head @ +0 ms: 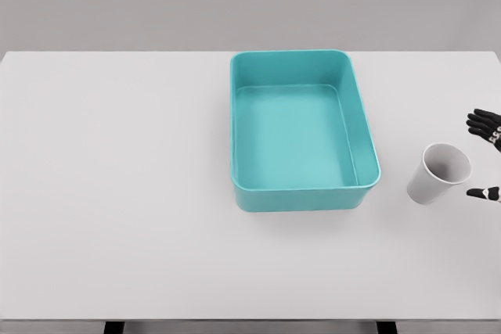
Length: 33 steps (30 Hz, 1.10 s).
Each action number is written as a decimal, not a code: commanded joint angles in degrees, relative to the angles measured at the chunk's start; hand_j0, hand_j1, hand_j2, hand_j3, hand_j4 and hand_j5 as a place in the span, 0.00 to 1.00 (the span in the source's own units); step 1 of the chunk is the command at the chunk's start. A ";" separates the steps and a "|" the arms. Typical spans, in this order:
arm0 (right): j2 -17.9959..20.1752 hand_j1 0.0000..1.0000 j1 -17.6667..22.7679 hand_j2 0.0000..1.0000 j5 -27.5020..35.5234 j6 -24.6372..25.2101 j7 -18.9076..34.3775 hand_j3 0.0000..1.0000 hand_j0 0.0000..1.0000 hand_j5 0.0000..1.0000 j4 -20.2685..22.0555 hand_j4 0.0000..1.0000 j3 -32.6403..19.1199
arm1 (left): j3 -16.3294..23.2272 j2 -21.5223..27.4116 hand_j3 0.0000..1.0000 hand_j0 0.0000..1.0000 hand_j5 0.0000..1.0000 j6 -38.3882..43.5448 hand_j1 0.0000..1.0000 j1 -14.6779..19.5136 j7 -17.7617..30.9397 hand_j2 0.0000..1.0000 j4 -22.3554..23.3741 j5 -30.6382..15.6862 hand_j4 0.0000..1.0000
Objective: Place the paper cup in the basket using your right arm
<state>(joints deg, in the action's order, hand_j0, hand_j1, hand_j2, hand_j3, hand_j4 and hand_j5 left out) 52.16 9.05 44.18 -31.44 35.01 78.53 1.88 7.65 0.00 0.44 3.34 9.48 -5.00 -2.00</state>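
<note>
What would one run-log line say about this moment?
stage: reaching | right hand: open, beside paper cup, not gripping | cup: on table | basket: empty

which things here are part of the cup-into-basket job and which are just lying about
Part of the job:
paper cup, standing right of the basket
teal basket, nothing in it
right hand, fingertips showing at the right edge beside the cup

Just there:
white table only; no stray items visible
</note>
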 commanded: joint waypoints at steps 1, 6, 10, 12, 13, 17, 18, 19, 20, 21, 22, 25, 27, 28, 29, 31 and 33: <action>-0.31 1.00 0.00 1.00 1.09 0.15 -0.01 1.00 1.00 1.00 -0.40 1.00 0.23 | -0.01 0.00 1.00 1.00 1.00 0.00 1.00 0.00 0.01 1.00 -0.01 -0.02 1.00; -1.80 1.00 0.09 1.00 1.00 1.64 -0.01 1.00 1.00 1.00 -1.19 1.00 0.32 | -0.01 0.00 1.00 1.00 1.00 0.00 1.00 0.00 0.01 1.00 -0.01 -0.02 1.00; -4.26 1.00 0.09 1.00 0.91 3.05 -0.01 1.00 1.00 1.00 -3.12 1.00 0.32 | -0.01 0.00 1.00 1.00 1.00 0.00 1.00 0.00 0.01 1.00 -0.01 -0.02 1.00; -4.44 1.00 0.09 1.00 1.00 3.05 -0.01 1.00 1.00 1.00 -3.56 1.00 0.32 | -0.01 0.00 1.00 1.00 1.00 0.00 1.00 0.00 0.01 1.00 -0.01 -0.02 1.00; -4.44 1.00 0.09 1.00 0.91 3.14 -0.01 1.00 1.00 1.00 -3.65 1.00 0.32 | -0.01 0.00 1.00 1.00 1.00 0.00 1.00 0.00 0.01 1.00 -0.01 -0.02 1.00; -4.52 1.00 0.09 1.00 0.74 3.14 -0.01 1.00 1.00 1.00 -4.70 1.00 0.41 | -0.01 0.00 1.00 1.00 1.00 0.00 1.00 0.00 0.01 1.00 -0.01 -0.02 1.00; -4.61 1.00 0.09 1.00 0.65 3.14 -0.01 1.00 1.00 1.00 -4.97 1.00 0.41 | -0.01 0.00 1.00 1.00 1.00 0.00 1.00 0.00 0.01 1.00 -0.01 -0.02 1.00; -5.58 1.00 0.09 1.00 0.56 3.14 -0.01 1.00 1.00 1.00 -5.40 1.00 0.41 | -0.01 0.00 1.00 1.00 1.00 0.00 1.00 0.00 0.01 1.00 -0.01 -0.02 1.00; -5.93 1.00 0.00 1.00 0.38 3.14 -0.01 1.00 1.00 1.00 -5.76 1.00 0.41 | -0.01 0.00 1.00 1.00 1.00 0.00 1.00 0.00 0.01 1.00 -0.01 -0.02 1.00; -6.02 1.00 0.00 1.00 0.30 3.14 -0.01 1.00 1.00 1.00 -6.02 1.00 0.41 | -0.01 0.00 1.00 1.00 1.00 0.00 1.00 0.00 0.01 1.00 -0.01 -0.02 1.00; -6.11 1.00 0.00 1.00 0.30 3.14 -0.01 1.00 1.00 1.00 -6.02 1.00 0.41 | -0.01 0.00 1.00 1.00 1.00 0.00 1.00 0.00 0.01 1.00 -0.01 -0.02 1.00; -6.20 1.00 -0.09 1.00 0.21 3.14 -0.01 1.00 1.00 1.00 -6.02 1.00 0.49 | -0.01 0.00 1.00 1.00 1.00 0.00 1.00 0.00 0.01 1.00 -0.01 -0.02 1.00; -6.99 1.00 -0.09 1.00 0.21 3.14 -0.01 1.00 1.00 1.00 -6.02 1.00 0.93 | -0.01 0.00 1.00 1.00 1.00 0.00 1.00 0.00 0.01 1.00 -0.01 -0.02 1.00; -7.16 1.00 -0.26 1.00 0.21 3.22 -0.01 1.00 1.00 1.00 -6.02 1.00 1.63 | -0.01 0.00 1.00 1.00 1.00 0.00 1.00 0.00 0.01 1.00 -0.01 -0.02 1.00; -7.16 1.00 -0.88 1.00 0.21 3.22 -0.01 1.00 1.00 1.00 -6.02 1.00 1.90 | -0.01 0.00 1.00 1.00 1.00 0.00 1.00 0.00 0.01 1.00 -0.01 -0.02 1.00; -7.34 1.00 -0.97 1.00 0.12 3.14 -0.01 1.00 1.00 1.00 -6.11 1.00 2.51 | -0.01 0.00 1.00 1.00 1.00 0.00 1.00 0.00 0.01 1.00 -0.01 -0.02 1.00; -7.43 1.00 -1.05 1.00 0.12 3.14 -0.01 1.00 1.00 1.00 -6.55 1.00 2.60 | -0.01 0.00 1.00 1.00 1.00 0.00 1.00 0.00 0.01 1.00 -0.01 -0.02 1.00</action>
<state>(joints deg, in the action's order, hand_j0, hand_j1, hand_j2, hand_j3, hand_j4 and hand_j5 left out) 44.83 7.91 43.94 -28.34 35.00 72.16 4.16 7.66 0.00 0.44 3.34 9.48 -5.00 -2.00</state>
